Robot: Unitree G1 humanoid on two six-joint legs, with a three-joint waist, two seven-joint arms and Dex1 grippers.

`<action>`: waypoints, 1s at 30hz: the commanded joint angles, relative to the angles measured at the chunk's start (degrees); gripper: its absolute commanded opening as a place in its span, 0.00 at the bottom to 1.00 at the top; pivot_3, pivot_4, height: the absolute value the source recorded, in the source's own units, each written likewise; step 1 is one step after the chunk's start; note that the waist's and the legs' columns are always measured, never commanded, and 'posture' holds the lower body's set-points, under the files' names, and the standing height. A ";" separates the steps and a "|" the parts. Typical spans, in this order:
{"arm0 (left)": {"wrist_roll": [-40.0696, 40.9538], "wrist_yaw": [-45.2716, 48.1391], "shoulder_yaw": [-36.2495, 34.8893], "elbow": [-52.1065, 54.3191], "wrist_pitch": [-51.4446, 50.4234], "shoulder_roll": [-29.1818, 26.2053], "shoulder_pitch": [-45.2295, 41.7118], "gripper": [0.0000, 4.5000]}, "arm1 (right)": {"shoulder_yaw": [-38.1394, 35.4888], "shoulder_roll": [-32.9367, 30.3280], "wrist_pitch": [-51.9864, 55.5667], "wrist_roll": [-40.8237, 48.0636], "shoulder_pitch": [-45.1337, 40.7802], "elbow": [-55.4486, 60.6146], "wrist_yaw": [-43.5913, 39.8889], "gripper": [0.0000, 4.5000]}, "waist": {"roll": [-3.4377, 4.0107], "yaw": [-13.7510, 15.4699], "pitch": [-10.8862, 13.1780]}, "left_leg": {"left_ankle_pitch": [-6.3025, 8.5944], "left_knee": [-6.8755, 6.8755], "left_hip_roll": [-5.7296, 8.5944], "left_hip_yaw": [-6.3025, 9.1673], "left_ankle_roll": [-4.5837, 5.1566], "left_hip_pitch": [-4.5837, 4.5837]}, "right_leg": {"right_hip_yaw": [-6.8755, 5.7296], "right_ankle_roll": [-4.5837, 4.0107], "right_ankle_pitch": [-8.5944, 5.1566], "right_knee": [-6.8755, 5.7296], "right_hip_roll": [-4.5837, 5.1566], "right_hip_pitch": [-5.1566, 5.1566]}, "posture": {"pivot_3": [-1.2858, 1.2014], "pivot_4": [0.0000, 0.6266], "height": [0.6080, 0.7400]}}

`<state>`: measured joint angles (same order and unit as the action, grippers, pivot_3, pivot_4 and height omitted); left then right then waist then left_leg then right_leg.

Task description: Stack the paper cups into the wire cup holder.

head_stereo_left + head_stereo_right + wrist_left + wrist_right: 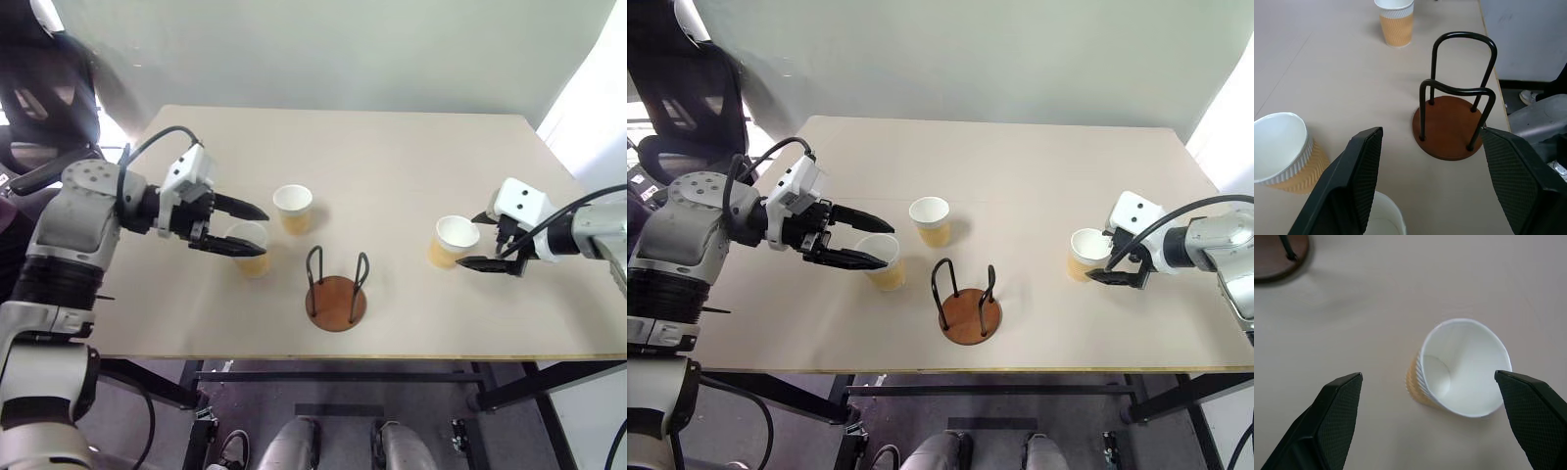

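Cups, paper, three, all upright on the beige table [411, 157]. One cup [293, 208] stood near the middle, apart from both grippers. A second cup [250, 247] sat below the spread fingers of the left gripper [247, 229], ungripped as far as could be seen. A third cup [453, 240] stood at the right, just ahead of the right gripper [480, 241], whose fingers were wide apart and clear of it. Wire cup holder [336, 290], brown disc base with two dark loops, stood empty near the front edge, between the two arms.
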<state>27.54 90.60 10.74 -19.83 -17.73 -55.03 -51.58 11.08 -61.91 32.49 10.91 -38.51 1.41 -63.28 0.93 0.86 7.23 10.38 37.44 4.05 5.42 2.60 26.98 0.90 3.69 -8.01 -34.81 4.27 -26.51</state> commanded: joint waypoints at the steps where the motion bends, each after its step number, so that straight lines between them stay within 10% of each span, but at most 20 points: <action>1: 2.43 1.90 -3.28 3.11 -1.27 -2.05 0.67 0.76 | 1.40 1.48 -3.43 -2.93 -2.21 -3.50 -1.83 0.99 | 0.00 -0.06 0.00 | 0.01 0.00 0.00 0.00 -0.02 0.00 | 0.00 0.00 0.00 -0.01 0.00 0.00 | 0.52 0.24 1.00; 20: -0.13 -8.20 -13.00 7.09 3.59 2.19 5.20 0.76 | 5.80 11.26 -10.52 -11.99 -7.80 -15.12 -5.26 0.99 | 0.01 -0.17 0.00 | -0.03 -0.01 -0.01 0.01 -0.48 -0.10 | -0.06 -0.39 0.22 -0.12 0.02 0.02 | 0.52 0.24 1.00; 30: -0.40 -11.22 -15.06 8.13 4.44 3.67 6.20 0.76 | 5.56 13.46 -12.79 -14.39 -8.74 -18.39 -5.63 0.29 | 0.01 -0.14 0.00 | -0.07 -0.07 -0.02 0.01 -0.52 -0.12 | -0.09 -0.42 0.24 -0.13 0.02 0.02 | 0.52 0.24 1.00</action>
<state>27.02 79.82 -2.13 -13.45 -13.89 -51.13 -45.37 17.30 -48.24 20.57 -2.94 -45.80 -17.29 -68.74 0.93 0.72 7.23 10.30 37.36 4.04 5.44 2.07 26.85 0.80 3.27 -7.77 -34.95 4.29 -26.49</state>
